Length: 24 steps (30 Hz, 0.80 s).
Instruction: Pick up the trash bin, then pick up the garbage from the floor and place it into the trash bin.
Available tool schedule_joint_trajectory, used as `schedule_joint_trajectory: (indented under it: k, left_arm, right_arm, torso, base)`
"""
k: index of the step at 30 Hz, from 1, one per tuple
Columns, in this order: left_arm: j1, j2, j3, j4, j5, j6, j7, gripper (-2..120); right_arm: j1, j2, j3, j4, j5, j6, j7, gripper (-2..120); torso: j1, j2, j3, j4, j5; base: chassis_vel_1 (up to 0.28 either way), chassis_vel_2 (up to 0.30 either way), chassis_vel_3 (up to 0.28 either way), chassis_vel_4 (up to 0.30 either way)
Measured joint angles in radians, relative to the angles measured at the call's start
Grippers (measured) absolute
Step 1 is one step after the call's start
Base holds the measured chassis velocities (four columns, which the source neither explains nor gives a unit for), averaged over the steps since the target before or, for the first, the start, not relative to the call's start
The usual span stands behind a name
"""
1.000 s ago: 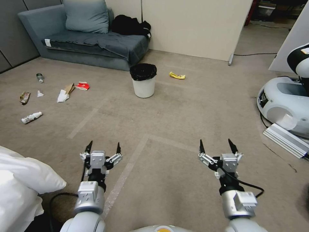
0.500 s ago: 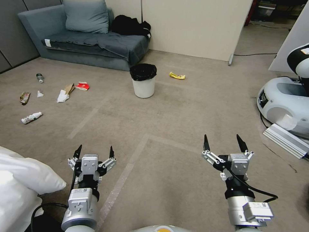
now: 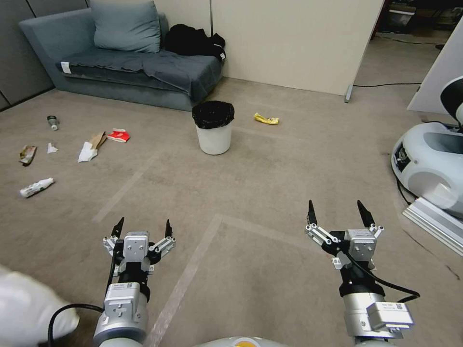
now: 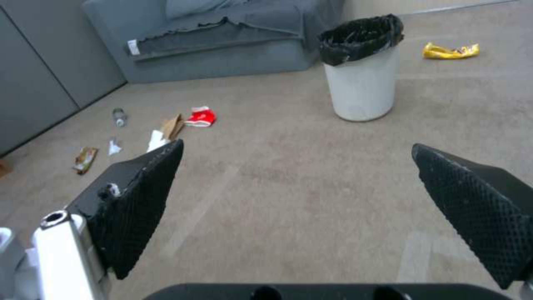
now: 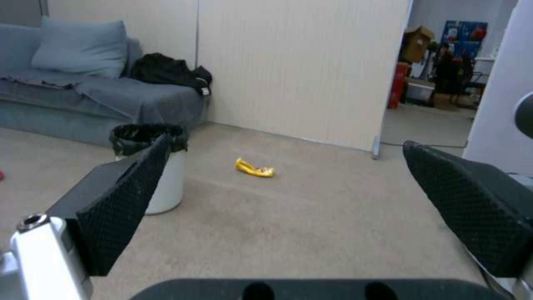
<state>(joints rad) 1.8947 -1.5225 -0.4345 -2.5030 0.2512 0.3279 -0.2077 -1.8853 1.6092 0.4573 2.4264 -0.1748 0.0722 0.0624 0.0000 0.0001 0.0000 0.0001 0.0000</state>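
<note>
Head view: nothing is done yet. Left gripper (image 3: 142,227) and right gripper (image 3: 339,216) hang spread and empty above the carpet. The trash bin (image 3: 213,127) stands well ahead near the sofa (image 3: 120,72); garbage (image 3: 91,147), probably wrappers and tissues, lies untouched at far left.

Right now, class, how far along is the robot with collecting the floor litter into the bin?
Done: nothing. The round white plastic bin with a black liner stands on the carpet, unheld.
In hand: nothing; the left gripper and right gripper hover open, well short of it.
Left: lift the bin, then gather the yellow wrapper, red-white carton, white tissue and plastic bottle.
</note>
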Motion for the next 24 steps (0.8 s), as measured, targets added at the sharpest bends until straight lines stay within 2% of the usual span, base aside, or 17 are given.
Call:
schedule_joint_trajectory:
  k: [24]
  left_arm:
    - [0.001, -0.01, 0.008, 0.003, 0.013, -0.005, 0.009, 100]
  right_arm:
    - [0.012, -0.001, 0.0, -0.018, 0.02, -0.005, -0.013, 100]
  torso:
    - [0.0, 0.0, 0.0, -0.0001, -0.0003]
  base:
    - [-0.185, 0.192, 0.189, -0.191]
